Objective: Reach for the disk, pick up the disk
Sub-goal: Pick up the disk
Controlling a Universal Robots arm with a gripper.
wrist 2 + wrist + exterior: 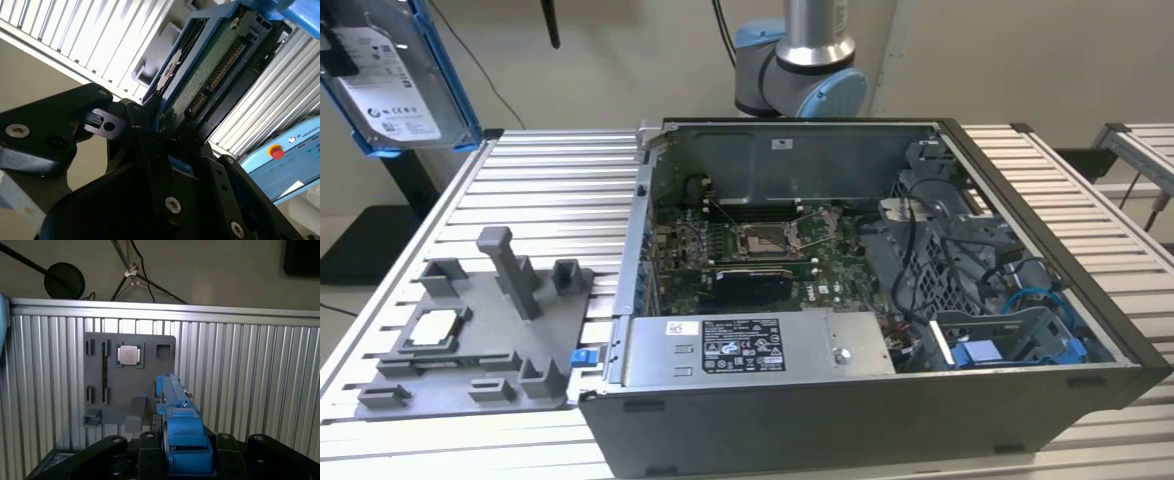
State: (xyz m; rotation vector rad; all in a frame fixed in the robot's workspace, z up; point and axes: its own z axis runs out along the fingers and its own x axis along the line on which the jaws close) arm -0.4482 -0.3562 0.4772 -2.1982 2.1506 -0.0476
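End effector [172,127] seemingly grips the disk [394,88]; exterior view shows its label.

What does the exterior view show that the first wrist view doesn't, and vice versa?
Exterior view adds: the open dark grey computer case, its green motherboard, and the white label face of the blue-framed silver-grey metal disk. First wrist view adds: the black tool shut on that disk's blue edge, and a round black stand base beyond the ribbed metal table. Shared: the disk, the table, the grey plastic fixture plate and its small square silvery chip.
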